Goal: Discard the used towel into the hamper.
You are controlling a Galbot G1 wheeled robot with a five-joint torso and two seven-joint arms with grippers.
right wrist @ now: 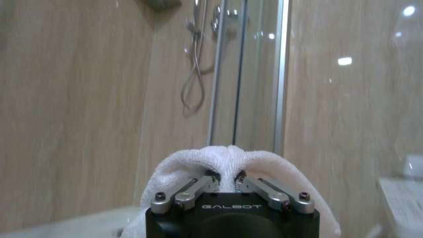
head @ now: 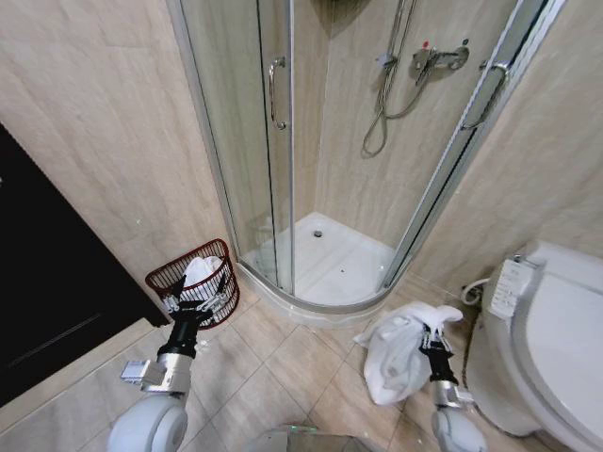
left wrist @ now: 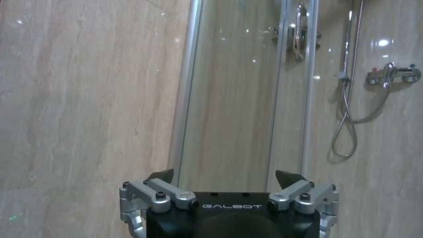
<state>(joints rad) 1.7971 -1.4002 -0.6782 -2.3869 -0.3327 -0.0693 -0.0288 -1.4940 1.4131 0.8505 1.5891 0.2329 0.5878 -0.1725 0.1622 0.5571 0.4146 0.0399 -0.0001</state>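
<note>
A white towel (head: 400, 350) hangs bunched from the right gripper (head: 433, 337), draping down over the tiled floor (head: 283, 363) just in front of the shower tray (head: 330, 264). Its folds hide the fingertips. Off to the left, against the beige wall (head: 104, 141), sits the dark red wire hamper (head: 193, 278) with something white already inside. The left gripper (head: 196, 306) is open in the air above the hamper. A toilet (head: 542, 330) stands at the far right, close beside the towel.
</note>
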